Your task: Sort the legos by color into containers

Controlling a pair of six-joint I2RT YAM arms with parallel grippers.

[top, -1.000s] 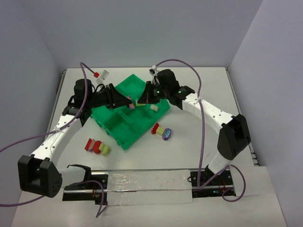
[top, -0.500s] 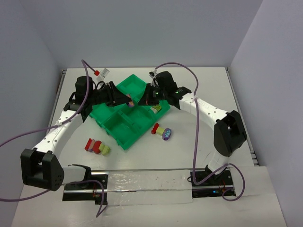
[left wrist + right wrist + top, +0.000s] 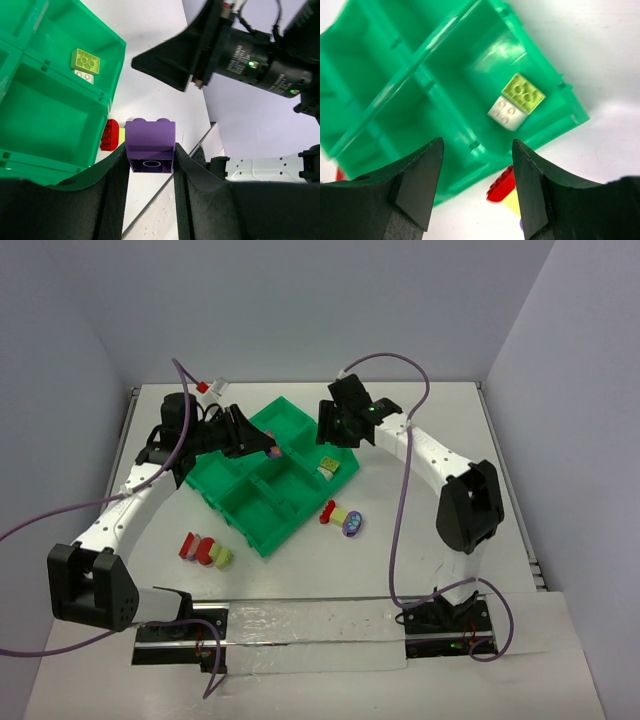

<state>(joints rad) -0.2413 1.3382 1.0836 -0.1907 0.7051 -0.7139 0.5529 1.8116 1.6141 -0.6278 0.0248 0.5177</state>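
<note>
My left gripper [image 3: 258, 445] [image 3: 150, 156] is shut on a purple lego [image 3: 150, 145] [image 3: 270, 451] and holds it above the middle of the green tray [image 3: 262, 515]. My right gripper [image 3: 332, 433] [image 3: 477, 147] is open and empty, above the tray's right end compartment. That compartment holds a yellow-green lego [image 3: 522, 92] [image 3: 85, 61] [image 3: 328, 462] and a white lego [image 3: 507, 113] [image 3: 84, 76]. A row of red [image 3: 328, 511], yellow and purple legos [image 3: 352, 525] lies on the table right of the tray. Its red end [image 3: 501, 186] [image 3: 109, 135] shows in both wrist views.
A cluster of red and yellow-green legos [image 3: 205, 550] lies on the table left of the tray's near corner. The table [image 3: 430, 420] is walled on three sides. The right arm's body [image 3: 240, 50] fills the upper right of the left wrist view.
</note>
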